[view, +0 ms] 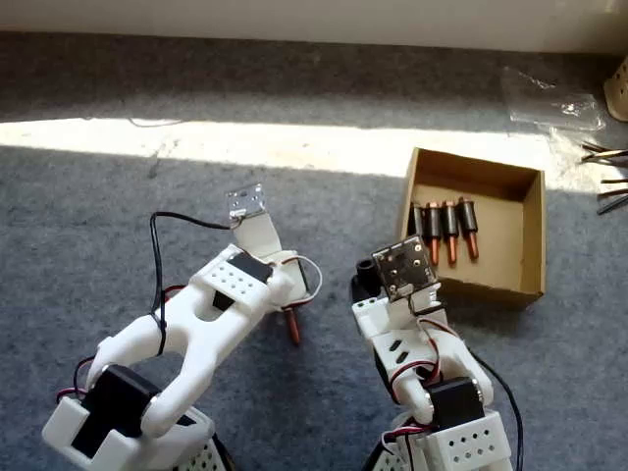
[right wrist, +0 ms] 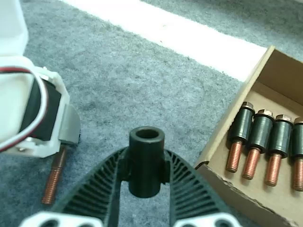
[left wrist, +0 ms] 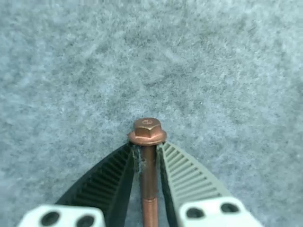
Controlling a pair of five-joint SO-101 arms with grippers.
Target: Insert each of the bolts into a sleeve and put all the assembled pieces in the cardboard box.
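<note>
My left gripper (left wrist: 147, 150) is part open around a copper bolt (left wrist: 148, 163), hex head outward over the grey carpet; in the high view that bolt's threaded end (view: 292, 327) sticks out below the left gripper (view: 290, 294). A black sleeve (right wrist: 146, 161) stands upright with its bore showing, held by my right gripper (right wrist: 144, 166), which is shut on it. In the high view the sleeve (view: 367, 272) is just left of the cardboard box (view: 535, 235). Several assembled bolt-and-sleeve pieces (view: 449, 228) lie side by side in the box (right wrist: 222, 176). From the right wrist view the bolt at the left gripper lies on the carpet close by.
Grey carpet covers the work surface, with a bright sunlit strip (view: 245, 142) across the back. A clear plastic bag (view: 549, 98) and some dark sticks (view: 608, 182) lie at the far right beyond the box. The two arms sit close together in the foreground.
</note>
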